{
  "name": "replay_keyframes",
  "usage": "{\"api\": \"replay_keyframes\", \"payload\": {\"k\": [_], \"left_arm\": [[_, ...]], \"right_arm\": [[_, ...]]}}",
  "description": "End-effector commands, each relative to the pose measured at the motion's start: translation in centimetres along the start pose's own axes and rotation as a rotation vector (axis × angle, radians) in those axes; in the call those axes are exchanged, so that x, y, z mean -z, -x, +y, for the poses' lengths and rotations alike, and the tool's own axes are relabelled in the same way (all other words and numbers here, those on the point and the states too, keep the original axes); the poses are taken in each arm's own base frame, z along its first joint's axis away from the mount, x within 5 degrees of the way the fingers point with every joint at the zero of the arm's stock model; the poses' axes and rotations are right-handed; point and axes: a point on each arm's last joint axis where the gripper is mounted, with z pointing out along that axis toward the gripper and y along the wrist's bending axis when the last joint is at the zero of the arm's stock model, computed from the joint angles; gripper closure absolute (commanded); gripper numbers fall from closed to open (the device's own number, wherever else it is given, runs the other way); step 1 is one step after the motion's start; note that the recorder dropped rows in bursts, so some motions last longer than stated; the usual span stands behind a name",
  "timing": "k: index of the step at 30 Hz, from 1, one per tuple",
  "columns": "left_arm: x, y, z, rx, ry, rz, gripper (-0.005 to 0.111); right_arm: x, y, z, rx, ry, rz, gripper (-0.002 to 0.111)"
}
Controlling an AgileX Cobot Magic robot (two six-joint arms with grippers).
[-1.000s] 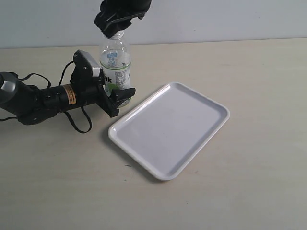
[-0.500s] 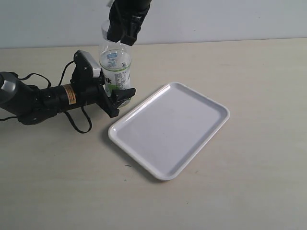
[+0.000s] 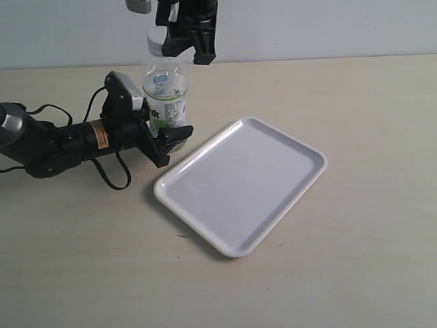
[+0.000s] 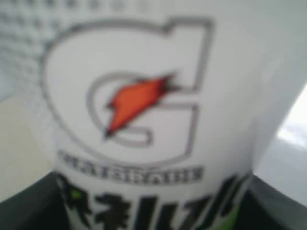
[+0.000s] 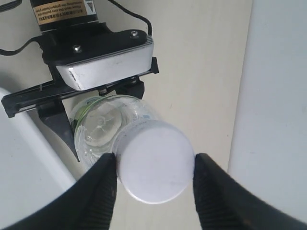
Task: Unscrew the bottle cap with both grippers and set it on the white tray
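White plastic marks the two things that matter: the bottle cap and the tray. The cap sits at the top of the bottle, which stands upright on the pale worktop just beside the tray's far left corner, apart from its rim.

The left arm lies low and almost level along the worktop, reaching in from the left edge, with an orange label on its side and black cables looping under it. Its claw, the left claw, is clamped on the lower part of the bottle, one finger across the front of the label and the other hidden behind. The left wrist view is filled by the blurred label, with dark claw parts at both lower corners.

The right arm comes down from above, steep but tilted. Its claw, the right claw, points down at a slant over the bottle, and its two black fingers press against opposite sides of the cap, holding it between them. Whether the cap is loose on the neck cannot be told.

The tray lies flat at an angle on the worktop, with nothing on it.
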Motion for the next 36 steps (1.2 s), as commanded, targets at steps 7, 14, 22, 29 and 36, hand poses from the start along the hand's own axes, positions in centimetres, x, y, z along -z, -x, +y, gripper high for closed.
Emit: {"api": "replay_keyframes", "payload": {"k": [7,14,22,29,36], "left_arm": [[0.0,-0.6,-0.1,-0.004,-0.006,0.065,0.107],[0.0,-0.6,-0.1,-0.004,-0.006,0.065,0.107],[0.0,-0.6,-0.1,-0.004,-0.006,0.065,0.107],[0.0,-0.6,-0.1,-0.006,-0.006,0.065,0.107],[0.0,-0.6,-0.1,-0.006,-0.006,0.065,0.107]], "right_arm": [[0.0,-0.2,0.1,-0.011,0.016,0.017,0.057],[0.0,-0.1,0.2,-0.016,0.017,0.011,0.045],[1.9,0.3,0.1,-0.095,0.004,0.004,0.045],[3.2,0.6,0.0,-0.259,-0.018,-0.007,0.045],[5.9,1.3,-0.7,-0.659,-0.101,-0.071,0.045]]}}
